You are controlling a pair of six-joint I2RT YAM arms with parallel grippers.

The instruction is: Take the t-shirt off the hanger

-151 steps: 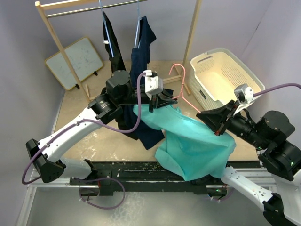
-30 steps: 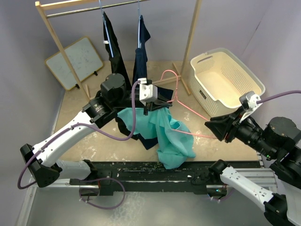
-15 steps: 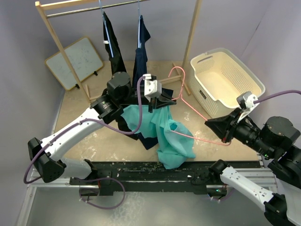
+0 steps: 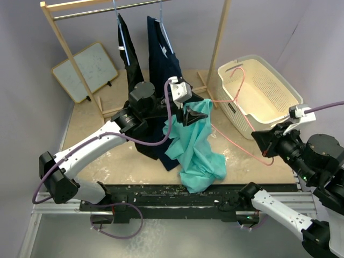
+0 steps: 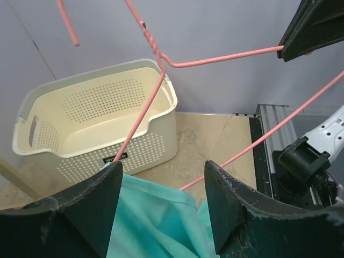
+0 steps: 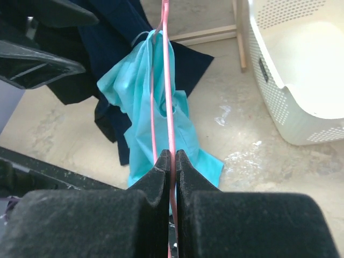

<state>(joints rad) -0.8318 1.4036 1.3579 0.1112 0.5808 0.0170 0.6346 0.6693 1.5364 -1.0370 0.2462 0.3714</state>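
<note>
The teal t-shirt (image 4: 196, 156) hangs in a bunch from the pink wire hanger (image 4: 239, 80), its lower end piled on the table. Two hanger wires (image 6: 169, 107) still run into the shirt's neck opening (image 6: 140, 91). My right gripper (image 4: 267, 152) is shut on the hanger's shoulder wire, right of the shirt. The hanger's hook reaches over the basket. My left gripper (image 4: 196, 114) stands open at the top of the shirt. Teal cloth (image 5: 156, 220) lies loosely between its spread fingers (image 5: 163, 165), and the hanger (image 5: 215, 60) crosses ahead of them.
A white perforated laundry basket (image 4: 258, 86) stands at the right. The wooden clothes rack (image 4: 220, 32) behind carries two dark garments (image 4: 161, 54) on hangers. The lower end of one lies behind the teal shirt. A whiteboard (image 4: 86, 70) leans at the back left.
My left gripper has opened and let go of the shirt's top. My right gripper has closed on the hanger and drawn it right, swinging the hook over the basket.
</note>
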